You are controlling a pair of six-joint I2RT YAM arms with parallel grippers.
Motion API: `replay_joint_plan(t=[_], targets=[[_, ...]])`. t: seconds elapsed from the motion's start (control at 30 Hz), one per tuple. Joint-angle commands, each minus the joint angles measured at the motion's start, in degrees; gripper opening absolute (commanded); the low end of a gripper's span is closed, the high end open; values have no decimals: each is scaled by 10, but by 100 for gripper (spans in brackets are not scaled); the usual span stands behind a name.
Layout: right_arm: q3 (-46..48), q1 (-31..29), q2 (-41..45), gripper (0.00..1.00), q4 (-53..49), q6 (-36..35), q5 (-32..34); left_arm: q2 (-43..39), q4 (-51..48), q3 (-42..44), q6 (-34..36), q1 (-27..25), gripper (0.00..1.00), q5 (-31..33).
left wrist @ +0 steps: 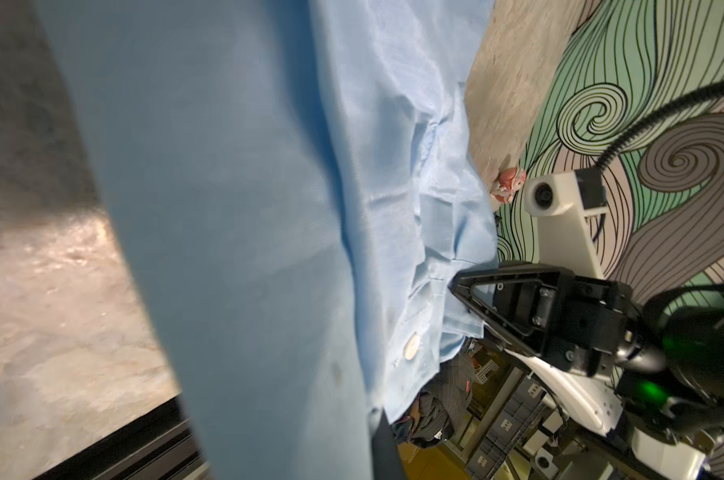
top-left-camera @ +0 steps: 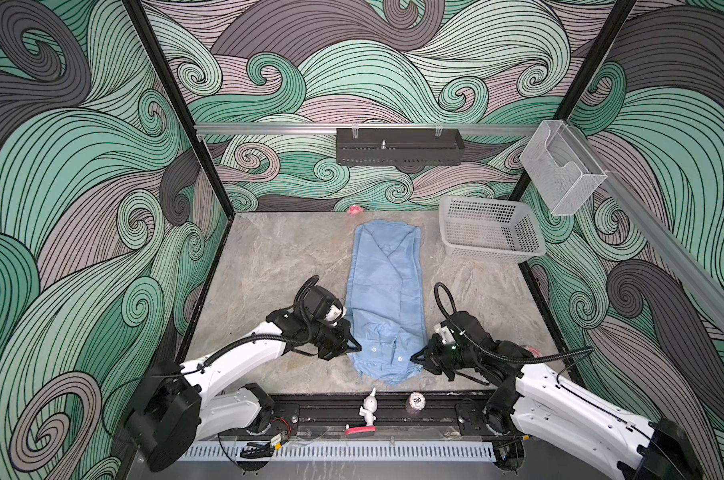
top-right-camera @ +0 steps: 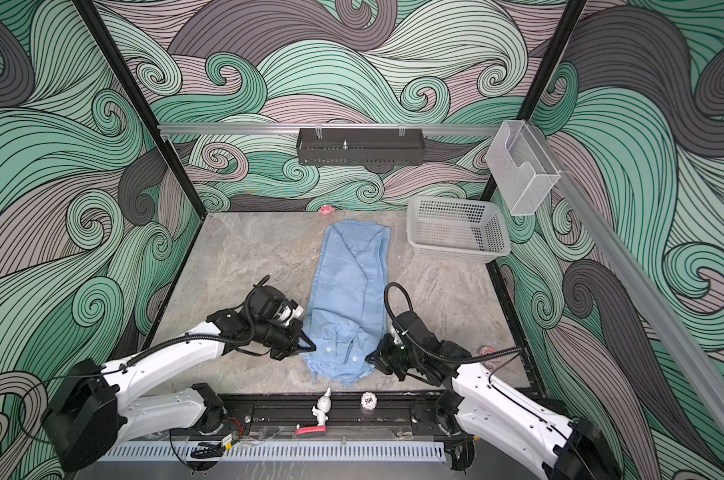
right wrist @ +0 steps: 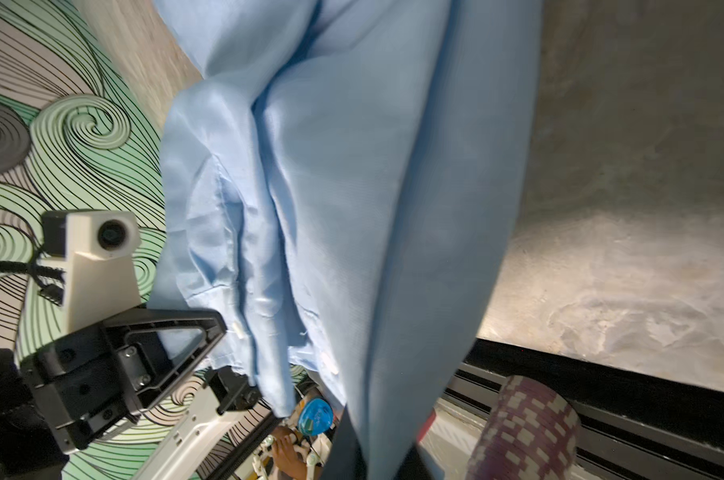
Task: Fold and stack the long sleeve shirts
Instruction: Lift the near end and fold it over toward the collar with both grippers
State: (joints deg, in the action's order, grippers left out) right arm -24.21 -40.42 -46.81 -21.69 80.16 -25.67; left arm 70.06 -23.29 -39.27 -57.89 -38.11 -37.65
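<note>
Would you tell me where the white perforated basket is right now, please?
In both top views the white basket stands at the far right corner of the table, just right of the far end of the blue shirt, not touching it.

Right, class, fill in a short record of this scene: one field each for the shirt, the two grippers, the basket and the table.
shirt: light blue shirt, folded into a long narrow strip, lying lengthwise mid-table
left gripper: shut on the shirt's left edge, near end
right gripper: shut on the shirt's right edge, near end
basket: white, perforated, far right corner, apart from the shirt, nothing seen inside
table: grey marbled top
stack: not started; only one shirt in view
</note>
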Motion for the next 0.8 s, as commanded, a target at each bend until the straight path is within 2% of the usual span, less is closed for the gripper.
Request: replay_joint_plan(t=[0.0,0.1,0.33,0.6,0.77], targets=[[-25,28,-12,8,33,35,-9,44,-38,-29,1,9,0,-35],[-47,58,-27,7,45,40,-25,62,-21,-48,-17,26,0,-61],[-105,124,-105,8,96,44,-80,107,-55,-143,5,76,0,-98],[-196,199,-242,9,134,-8,-125,223,-84,-268,43,133,0,-133],[-256,233,-337,10,145,-43,-144,310,-98,-361,55,148,0,-144]])
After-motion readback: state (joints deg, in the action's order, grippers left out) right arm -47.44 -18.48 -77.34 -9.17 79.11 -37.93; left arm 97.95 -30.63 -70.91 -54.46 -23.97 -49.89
